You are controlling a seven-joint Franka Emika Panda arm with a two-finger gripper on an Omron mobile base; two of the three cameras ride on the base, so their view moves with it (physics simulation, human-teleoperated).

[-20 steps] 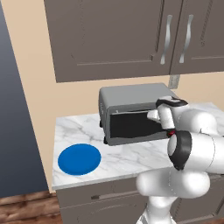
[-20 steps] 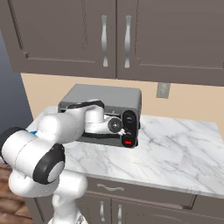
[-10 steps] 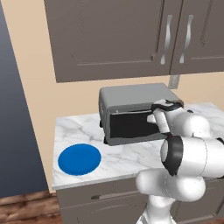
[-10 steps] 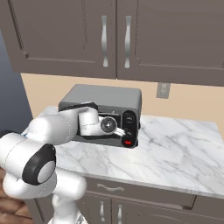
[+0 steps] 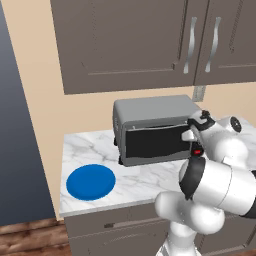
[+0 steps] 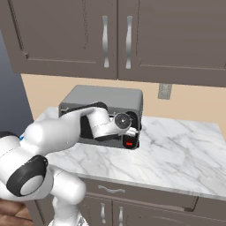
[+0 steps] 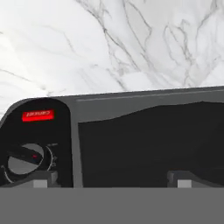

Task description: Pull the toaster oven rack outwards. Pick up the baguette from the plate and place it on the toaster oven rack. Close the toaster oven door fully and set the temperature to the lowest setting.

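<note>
The toaster oven [image 5: 150,111] stands on the counter with its toaster oven door [image 5: 156,142] shut, dark glass facing me. My gripper [image 5: 193,135] hovers just in front of the dark control panel, open, with nothing between its fingertips [image 7: 42,180]. In the hand view a black knob [image 7: 25,160] and the red button [image 7: 38,115] lie at the left, and the door glass [image 7: 148,144] fills the middle. The blue plate [image 5: 91,181] lies bare at the counter's front left. The baguette and the toaster oven rack are hidden from view.
Marble counter [image 6: 176,150] stretches free to the right of the oven. Wall cabinets [image 5: 130,45] hang above it. A wall outlet [image 6: 164,91] sits behind the oven's right side. My own white arm [image 6: 62,132] covers much of the oven's front in the right base view.
The jaws have spread wider. The hand has shifted slightly in front of the control panel and the elbow has swung nearer the cameras. Oven and plate stay put.
</note>
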